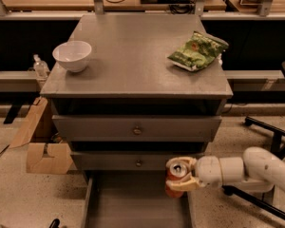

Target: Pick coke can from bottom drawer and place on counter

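Observation:
The coke can (175, 180) is a small red can with a silver top, held upright in my gripper (180, 174). My white arm reaches in from the right, and the cream fingers (184, 185) are shut around the can. The can hangs above the right side of the open bottom drawer (133, 203), in front of the middle drawer's face. The grey counter (133, 56) is well above the can.
A white bowl (72, 55) stands on the counter's left. A green chip bag (197, 50) lies at its right. Two shut drawers with small knobs (137, 130) face me. A cardboard box (42, 148) sits on the floor at left, a chair base (268, 127) at right.

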Robot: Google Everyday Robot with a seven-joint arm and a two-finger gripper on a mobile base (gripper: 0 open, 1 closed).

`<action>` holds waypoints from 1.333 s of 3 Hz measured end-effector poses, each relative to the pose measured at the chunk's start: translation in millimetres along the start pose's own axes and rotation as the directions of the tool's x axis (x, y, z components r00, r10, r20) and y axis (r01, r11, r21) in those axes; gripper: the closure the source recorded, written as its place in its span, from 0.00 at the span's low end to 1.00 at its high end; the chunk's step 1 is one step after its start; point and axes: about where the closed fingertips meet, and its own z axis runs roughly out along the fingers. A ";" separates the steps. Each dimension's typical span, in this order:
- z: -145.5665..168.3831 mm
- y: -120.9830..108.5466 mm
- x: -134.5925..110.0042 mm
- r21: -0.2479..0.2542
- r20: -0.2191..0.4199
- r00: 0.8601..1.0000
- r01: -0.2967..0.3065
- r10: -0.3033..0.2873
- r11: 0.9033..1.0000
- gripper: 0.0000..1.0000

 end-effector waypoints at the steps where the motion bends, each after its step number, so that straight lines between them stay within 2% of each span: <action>1: -53.8 -23.5 -77.5 0.083 0.013 1.000 -0.015 0.014 0.996 1.00; 2: -72.3 -28.0 -126.9 0.133 -0.043 0.998 0.043 -0.037 0.990 1.00; 3: -72.3 -28.0 -126.9 0.133 -0.043 0.998 0.043 -0.037 0.990 1.00; 4: -73.7 -34.0 -153.9 0.127 -0.044 0.997 0.066 -0.061 0.990 1.00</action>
